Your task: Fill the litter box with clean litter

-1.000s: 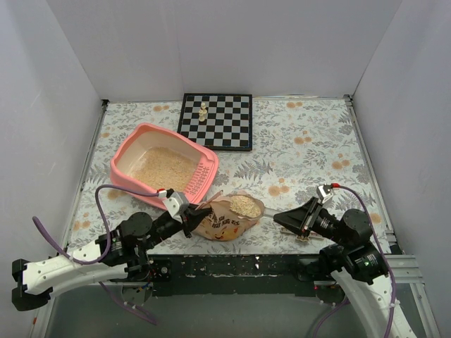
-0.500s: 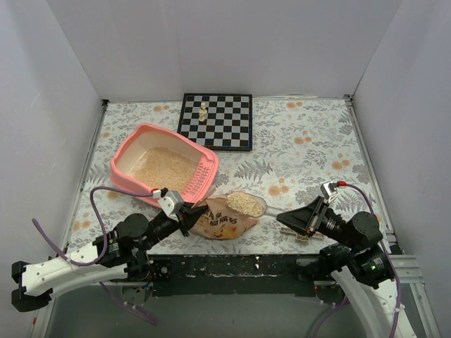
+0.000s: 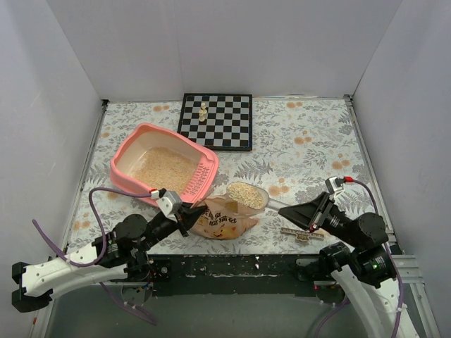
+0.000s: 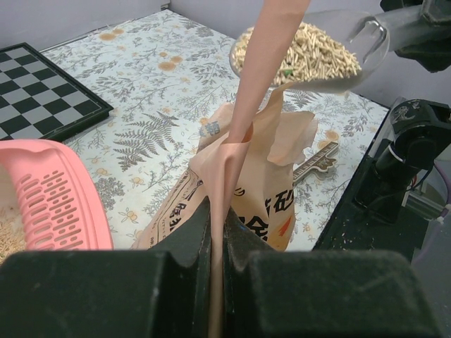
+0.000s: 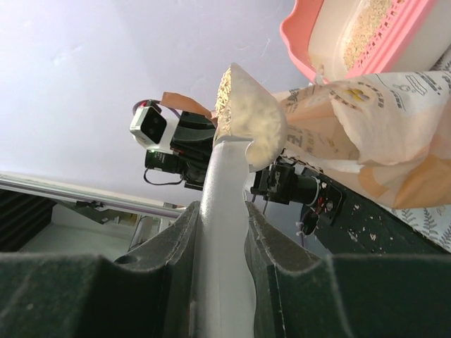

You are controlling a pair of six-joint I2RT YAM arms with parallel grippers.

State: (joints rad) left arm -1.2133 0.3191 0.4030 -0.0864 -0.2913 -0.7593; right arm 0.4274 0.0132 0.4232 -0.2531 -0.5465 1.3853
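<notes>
The salmon-pink litter box (image 3: 124,153) sits at the left with tan clean litter (image 3: 163,169) spread over its floor. My left gripper (image 3: 189,218) is shut on the top edge of an orange paper litter bag (image 3: 222,221), which it pinches flat and upright in the left wrist view (image 4: 246,190). Just right of the bag, my right gripper (image 3: 294,213) is shut on the handle of a clear plastic scoop (image 3: 246,194). The scoop is heaped with litter and hangs above the bag's mouth. The right wrist view shows the scoop (image 5: 243,120) side-on, with the litter box (image 5: 310,28) beyond.
A black-and-white chessboard (image 3: 215,121) with a pale piece (image 3: 203,111) lies behind the litter box. A thin flat strip (image 3: 301,233) lies on the floral table under my right gripper. White walls close in the left, back and right sides.
The loaded scoop has risen out of the bag and shifted slightly back and right, as my right arm drew back to the right. The left gripper keeps its hold on the bag.
</notes>
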